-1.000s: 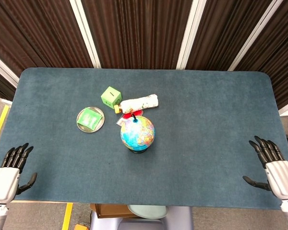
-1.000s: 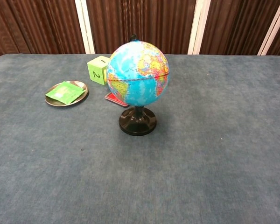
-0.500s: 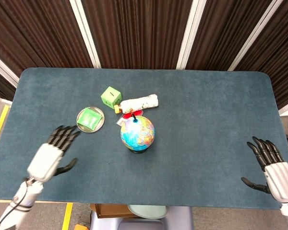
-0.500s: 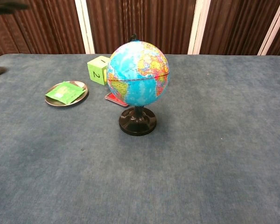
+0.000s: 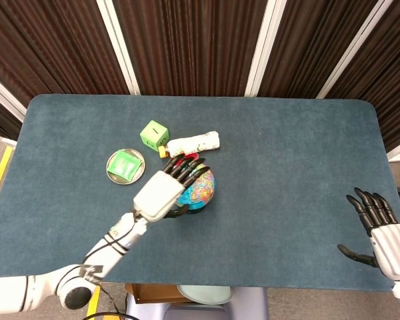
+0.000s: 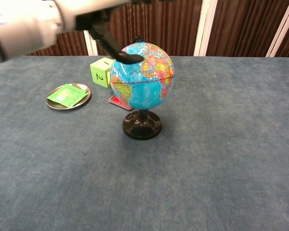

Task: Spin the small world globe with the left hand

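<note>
The small world globe [image 5: 205, 191] [image 6: 143, 82] stands upright on its black round base [image 6: 141, 126] near the middle of the blue table. My left hand [image 5: 164, 190] [image 6: 62, 17] hovers over the globe's top and left side, its dark fingers [image 5: 189, 165] stretched out across it and holding nothing. In the chest view its thumb tip lies at the globe's upper left; I cannot tell whether it touches. My right hand [image 5: 380, 237] hovers open at the table's near right edge, far from the globe.
A green cube [image 5: 154, 135] [image 6: 100, 72] and a white wrapped bottle [image 5: 193, 143] lie just behind the globe. A metal dish [image 5: 111, 171] [image 6: 52, 104] holding a green packet sits to the left. A red flat item [image 6: 117, 102] lies behind the base.
My left arm has swung in from the table's near left edge to over the globe. The globe and my right hand have stayed put.
</note>
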Motion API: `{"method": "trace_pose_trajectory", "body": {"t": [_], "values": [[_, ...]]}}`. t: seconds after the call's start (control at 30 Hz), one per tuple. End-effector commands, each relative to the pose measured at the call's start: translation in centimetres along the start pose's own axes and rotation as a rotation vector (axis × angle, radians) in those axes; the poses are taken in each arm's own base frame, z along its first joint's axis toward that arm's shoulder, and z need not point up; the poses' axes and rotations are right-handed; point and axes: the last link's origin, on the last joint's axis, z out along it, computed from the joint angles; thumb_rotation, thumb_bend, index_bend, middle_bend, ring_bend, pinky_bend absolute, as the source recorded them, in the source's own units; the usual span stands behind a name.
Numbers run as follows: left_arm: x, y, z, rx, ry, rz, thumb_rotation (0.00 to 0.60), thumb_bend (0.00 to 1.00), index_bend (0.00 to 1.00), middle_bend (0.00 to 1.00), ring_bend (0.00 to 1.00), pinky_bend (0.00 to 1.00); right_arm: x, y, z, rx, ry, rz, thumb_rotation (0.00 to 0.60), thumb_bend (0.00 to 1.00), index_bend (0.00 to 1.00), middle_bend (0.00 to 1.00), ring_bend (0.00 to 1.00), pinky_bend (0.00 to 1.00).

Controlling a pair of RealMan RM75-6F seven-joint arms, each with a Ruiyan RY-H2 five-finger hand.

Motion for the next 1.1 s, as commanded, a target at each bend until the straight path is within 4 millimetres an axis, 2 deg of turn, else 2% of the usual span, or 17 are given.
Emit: {"method": "trace_pose_trajectory", "body": {"t": [0.03, 0.23, 0.33, 0.5, 0.8, 1.1], "values": [[-0.8, 1.9, 3.3, 0.010, -0.024, 0.024, 0.600, 0.30, 0.00, 0.00, 0.00, 0.00, -0.1, 0.2, 0.1, -0.004, -0.004, 0.003, 0.600, 0.16, 0.00, 0.07, 0.00, 0.00], [-1.4, 3.0, 5.3, 0.053, -0.039, 0.031, 0.600, 0.30, 0.00, 0.00, 0.00, 0.00, -0.1, 0.7, 0.2, -0.016, -0.007, 0.009, 0.600, 0.16, 0.00, 0.07, 0.00, 0.00], [-1.4, 3.0, 6.0, 0.074, -0.038, 0.090, 0.600, 0.30, 0.00, 0.00, 0.00, 0.00, -0.1, 1.0, 0.1, -0.021, -0.008, 0.012, 0.600, 0.16, 0.00, 0.07, 0.00, 0.00], [-1.6, 2.7, 5.8, 0.104, -0.050, 0.159, 0.600, 0.29, 0.00, 0.00, 0.00, 0.00, -0.2, 1.2, 0.2, -0.025, -0.010, 0.016, 0.600, 0.16, 0.00, 0.07, 0.00, 0.00], [-1.4, 0.9, 3.4, 0.149, -0.083, 0.262, 0.600, 0.30, 0.00, 0.00, 0.00, 0.00, -0.3, 1.2, 0.4, -0.011, -0.013, 0.020, 0.600, 0.16, 0.00, 0.07, 0.00, 0.00], [-0.7, -2.7, -1.2, 0.230, -0.102, 0.264, 0.600, 0.30, 0.00, 0.00, 0.00, 0.00, -0.5, 0.8, 0.7, 0.009, -0.019, 0.024, 0.600, 0.16, 0.00, 0.07, 0.00, 0.00]]}}
